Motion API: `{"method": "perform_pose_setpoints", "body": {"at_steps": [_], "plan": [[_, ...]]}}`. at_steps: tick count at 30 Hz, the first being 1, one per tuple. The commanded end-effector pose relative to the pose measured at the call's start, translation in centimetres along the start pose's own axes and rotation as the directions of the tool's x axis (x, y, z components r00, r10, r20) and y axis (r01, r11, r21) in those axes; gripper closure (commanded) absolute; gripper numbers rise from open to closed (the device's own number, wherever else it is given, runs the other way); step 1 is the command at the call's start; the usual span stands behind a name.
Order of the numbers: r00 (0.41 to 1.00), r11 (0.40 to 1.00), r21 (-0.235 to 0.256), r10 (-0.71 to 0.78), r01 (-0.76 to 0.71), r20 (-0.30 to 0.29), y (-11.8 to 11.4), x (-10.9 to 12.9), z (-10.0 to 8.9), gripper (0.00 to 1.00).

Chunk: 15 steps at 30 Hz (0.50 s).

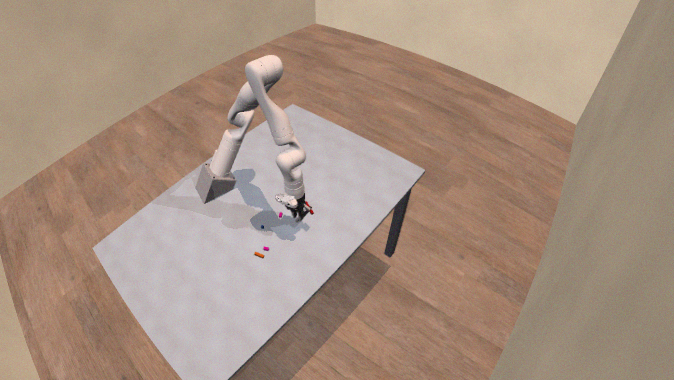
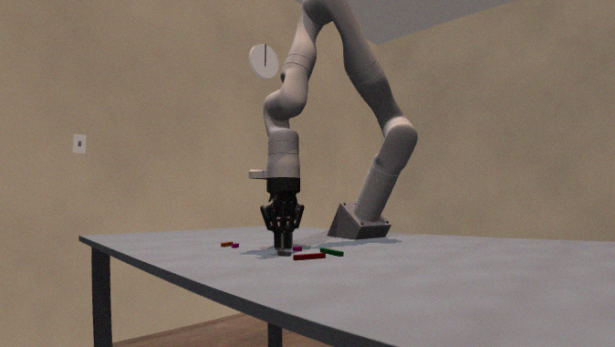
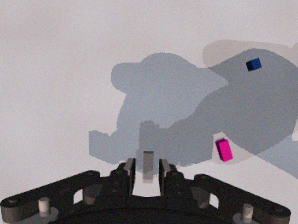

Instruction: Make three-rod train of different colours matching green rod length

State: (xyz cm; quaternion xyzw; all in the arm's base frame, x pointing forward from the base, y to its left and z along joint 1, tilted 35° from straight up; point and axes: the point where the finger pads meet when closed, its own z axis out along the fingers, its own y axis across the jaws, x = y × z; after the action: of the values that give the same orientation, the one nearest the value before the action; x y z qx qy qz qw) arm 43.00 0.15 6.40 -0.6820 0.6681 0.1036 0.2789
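My gripper (image 1: 300, 218) (image 2: 283, 247) (image 3: 147, 168) points down, its fingers partly open. The grey rod (image 2: 284, 253) (image 3: 148, 167) lies flat under the fingertips; the wrist view shows it between them with a gap on each side. The red rod (image 1: 311, 212) (image 2: 309, 257) and the green rod (image 2: 331, 252) lie beside the gripper; green is hidden in the top view. One magenta rod (image 1: 280, 215) (image 2: 297, 248) (image 3: 224, 150) lies near the gripper. The blue rod (image 1: 262, 227) (image 3: 253, 64) lies farther off. Another magenta rod (image 1: 266, 248) (image 2: 234, 246) lies near the orange rod (image 1: 259, 255) (image 2: 226, 244).
The rods lie apart on the grey table (image 1: 200, 300) (image 2: 456, 283). The arm's base (image 1: 214, 187) (image 2: 360, 226) stands at the table's back edge. The arm's shadow lies over the blue rod and around the gripper.
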Motion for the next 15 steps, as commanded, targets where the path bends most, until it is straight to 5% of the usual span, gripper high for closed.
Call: {"method": "perform_pose_setpoints", "body": {"at_steps": [1, 15], "plan": [[1.000, 1.000, -0.002, -0.001, 0.001, 0.002, 0.04, -0.10, 0.32, 0.76], [1.000, 1.000, -0.002, -0.001, 0.001, 0.002, 0.05, -0.10, 1.22, 0.76]]}}
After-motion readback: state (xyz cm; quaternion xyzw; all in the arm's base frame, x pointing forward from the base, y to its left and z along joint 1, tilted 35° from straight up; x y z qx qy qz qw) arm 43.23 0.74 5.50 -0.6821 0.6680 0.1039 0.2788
